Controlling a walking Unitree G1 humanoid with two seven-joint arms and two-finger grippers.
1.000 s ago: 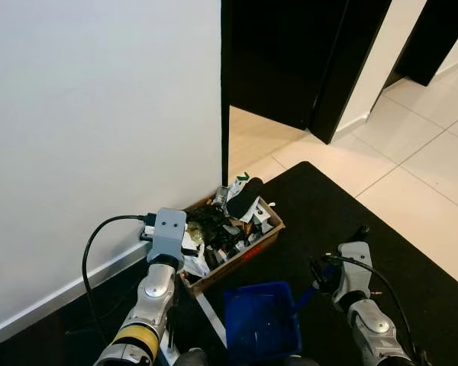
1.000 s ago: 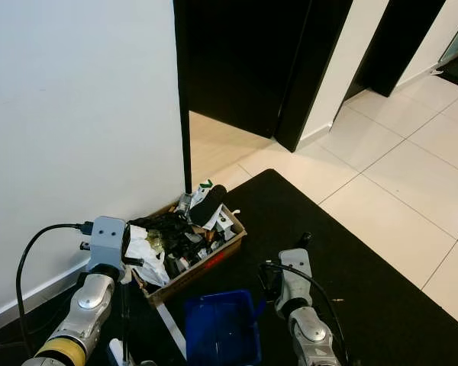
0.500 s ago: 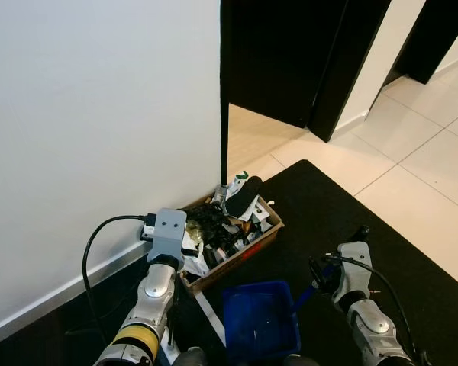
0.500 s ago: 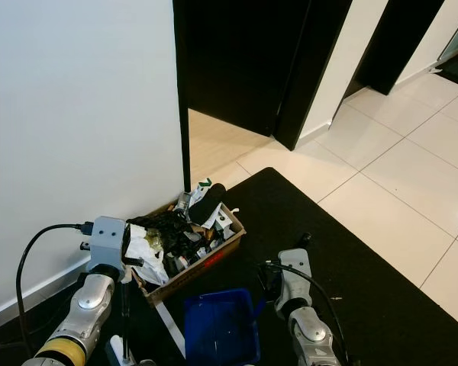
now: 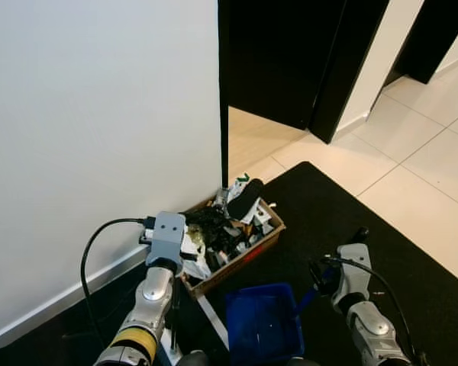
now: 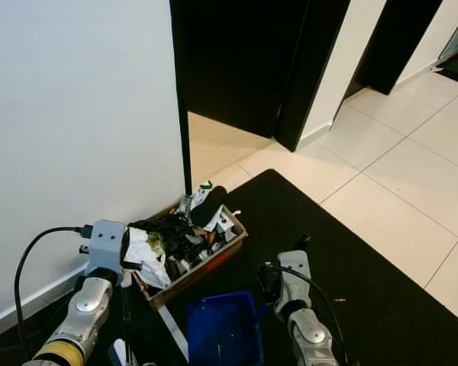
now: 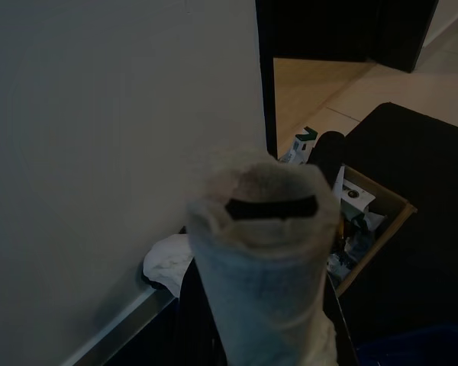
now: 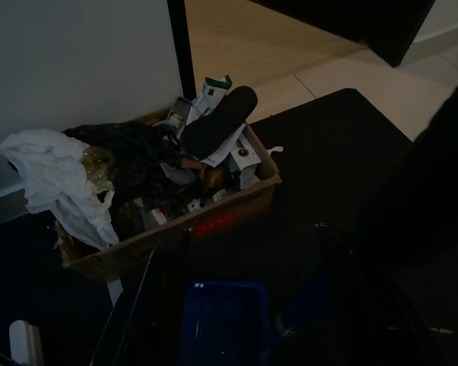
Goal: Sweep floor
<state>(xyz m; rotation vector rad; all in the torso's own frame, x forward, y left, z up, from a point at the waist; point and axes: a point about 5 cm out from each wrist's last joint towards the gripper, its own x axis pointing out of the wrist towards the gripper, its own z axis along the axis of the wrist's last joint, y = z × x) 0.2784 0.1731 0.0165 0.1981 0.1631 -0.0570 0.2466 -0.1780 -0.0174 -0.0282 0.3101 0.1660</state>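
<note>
A blue dustpan lies on the black rug in front of me, its blue handle in my right gripper, which is shut on it. Just beyond stands a cardboard box against the wall, heaped with rubbish: a white bag, dark scraps and a black sandal. My left gripper is beside the box's left end, shut on a broom handle wrapped in white padding. A thin black rod and a white strip run down below it.
A white wall with a baseboard runs along the left. Behind the box is a dark open doorway. The black rug gives way to pale tiles on the right. A black cable loops off my left arm.
The view has drifted slightly. Both arms, the dustpan and the box keep their places.
</note>
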